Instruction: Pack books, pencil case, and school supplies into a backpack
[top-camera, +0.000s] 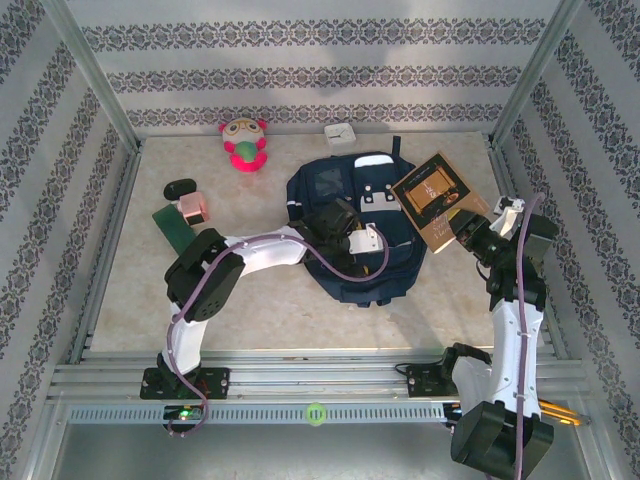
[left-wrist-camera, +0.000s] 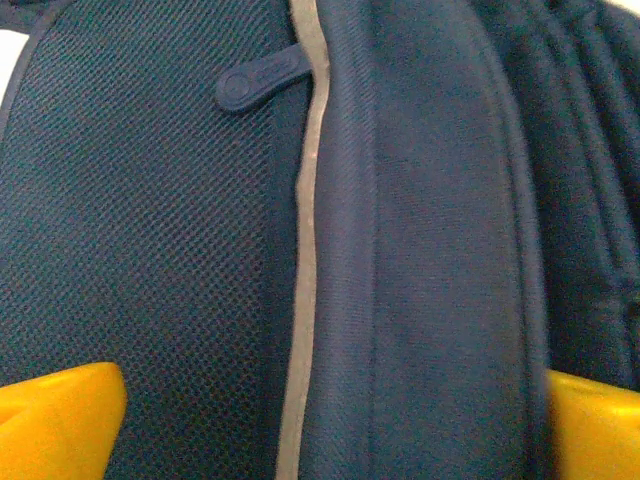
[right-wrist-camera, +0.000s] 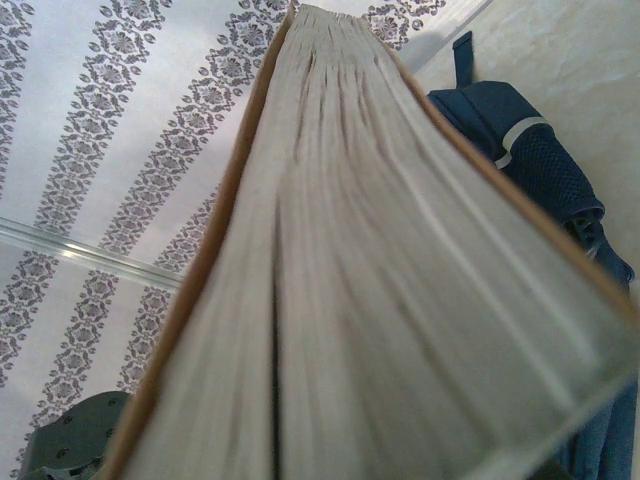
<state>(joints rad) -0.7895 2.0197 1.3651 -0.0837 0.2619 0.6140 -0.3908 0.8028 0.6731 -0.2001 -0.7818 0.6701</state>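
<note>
Item: book (top-camera: 437, 200), pinched at its near edge by the right claw (top-camera: 466, 228) and held tilted above the right edge of the backpack (top-camera: 400, 262), seemingly awaiting an opening, which the left claw (top-camera: 338, 222), spread wide astride the backpack's piped seam (left-wrist-camera: 305, 250), looks placed to pull apart.

You're looking into a robotics lab test cell — aluminium frame posts (top-camera: 95, 75), damask-patterned panel walls (top-camera: 320, 40) boxing a beige tabletop (top-camera: 270, 310), two robot arms (top-camera: 200, 285) bolted to a slotted rail (top-camera: 320, 385).
</note>
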